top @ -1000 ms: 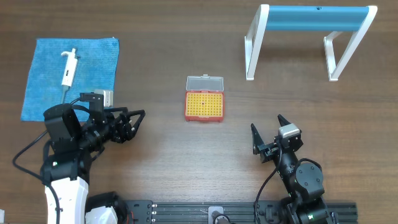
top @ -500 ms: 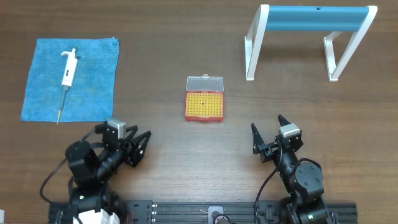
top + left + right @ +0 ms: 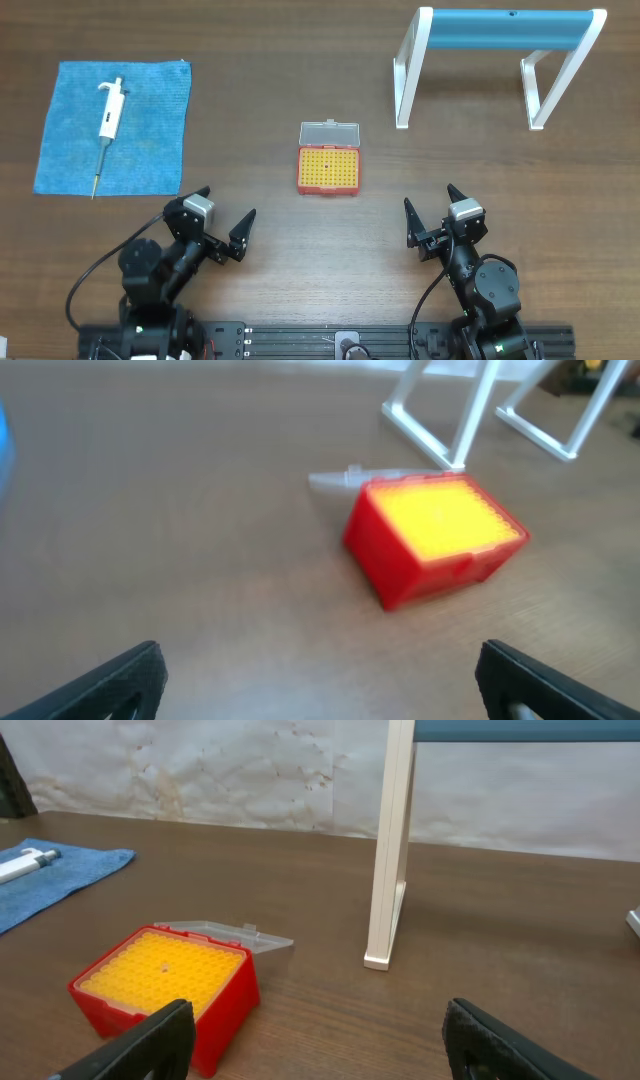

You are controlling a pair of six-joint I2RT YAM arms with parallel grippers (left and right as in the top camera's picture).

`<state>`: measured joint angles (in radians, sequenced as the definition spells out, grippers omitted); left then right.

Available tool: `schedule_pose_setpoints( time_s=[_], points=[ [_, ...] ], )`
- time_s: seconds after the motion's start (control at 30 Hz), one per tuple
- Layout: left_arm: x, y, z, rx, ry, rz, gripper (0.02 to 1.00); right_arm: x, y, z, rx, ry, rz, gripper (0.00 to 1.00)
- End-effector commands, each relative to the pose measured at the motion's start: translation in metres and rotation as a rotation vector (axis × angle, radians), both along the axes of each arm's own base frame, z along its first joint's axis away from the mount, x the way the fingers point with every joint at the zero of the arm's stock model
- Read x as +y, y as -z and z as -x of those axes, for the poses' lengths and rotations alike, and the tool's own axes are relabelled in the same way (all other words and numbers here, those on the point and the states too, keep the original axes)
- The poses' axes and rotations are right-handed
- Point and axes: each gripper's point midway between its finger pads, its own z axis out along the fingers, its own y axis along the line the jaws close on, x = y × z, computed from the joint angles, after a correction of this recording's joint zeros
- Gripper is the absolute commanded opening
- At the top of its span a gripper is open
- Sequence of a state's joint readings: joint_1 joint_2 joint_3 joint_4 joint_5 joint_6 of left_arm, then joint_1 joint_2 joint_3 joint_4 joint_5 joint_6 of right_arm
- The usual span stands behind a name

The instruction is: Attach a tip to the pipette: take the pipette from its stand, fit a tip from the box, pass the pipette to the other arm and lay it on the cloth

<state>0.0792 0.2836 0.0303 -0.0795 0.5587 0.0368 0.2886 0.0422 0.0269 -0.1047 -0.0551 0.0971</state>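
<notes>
pulled back toward its base, left end effector (image 3: pixel 320 658) gapes wide; open tip box (image 3: pixel 392 563) holds yellow tips (image 3: pixel 440 515).

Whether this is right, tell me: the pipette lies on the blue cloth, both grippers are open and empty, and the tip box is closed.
Wrong on one point: the tip box is open, its clear lid folded back, as the right wrist view shows. The pipette does lie on the blue cloth, and the left gripper and right gripper are open and empty.
</notes>
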Motion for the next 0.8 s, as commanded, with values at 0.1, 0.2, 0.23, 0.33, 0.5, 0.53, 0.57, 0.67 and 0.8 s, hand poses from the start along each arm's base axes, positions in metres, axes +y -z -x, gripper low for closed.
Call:
schedule_pose_setpoints(
  time_s=[0.1, 0.2, 0.23, 0.33, 0.5, 0.53, 0.57, 0.67, 0.8],
  points=[
    [0.047, -0.048, -0.011, -0.295, -0.288, -0.181, 0.998, 0.000, 0.002, 0.000, 0.004, 0.001, -0.014, 0.803],
    [0.052, -0.049, -0.011, -0.300, -0.304, -0.183, 0.998, 0.000, 0.002, 0.000, 0.004, 0.001, -0.014, 0.803],
    [0.052, -0.049, -0.011, -0.300, -0.304, -0.183, 0.998, 0.000, 0.002, 0.000, 0.005, 0.001, -0.014, 0.803],
    [0.052, -0.049, -0.011, -0.299, -0.303, -0.183, 0.998, 0.000, 0.002, 0.000, 0.004, 0.001, -0.014, 0.803],
    [0.052, -0.049, -0.011, -0.298, -0.303, -0.183, 0.996, 0.000, 0.002, 0.000, 0.004, 0.001, -0.014, 0.803],
    [0.052, -0.049, -0.011, -0.298, -0.303, -0.183, 0.996, 0.000, 0.002, 0.000, 0.004, 0.001, -0.013, 0.803],
    [0.052, -0.049, -0.011, -0.298, -0.303, -0.183, 0.996, 0.000, 0.002, 0.000, 0.004, 0.001, -0.013, 0.803],
    [0.052, -0.049, -0.011, -0.298, -0.303, -0.183, 0.998, 0.000, 0.002, 0.000, 0.004, 0.001, -0.014, 0.803],
    [0.052, -0.049, -0.011, -0.299, -0.303, -0.183, 0.996, -0.039, 0.002, -0.010, -0.027, 0.162, 0.110, 0.360]
  ],
)
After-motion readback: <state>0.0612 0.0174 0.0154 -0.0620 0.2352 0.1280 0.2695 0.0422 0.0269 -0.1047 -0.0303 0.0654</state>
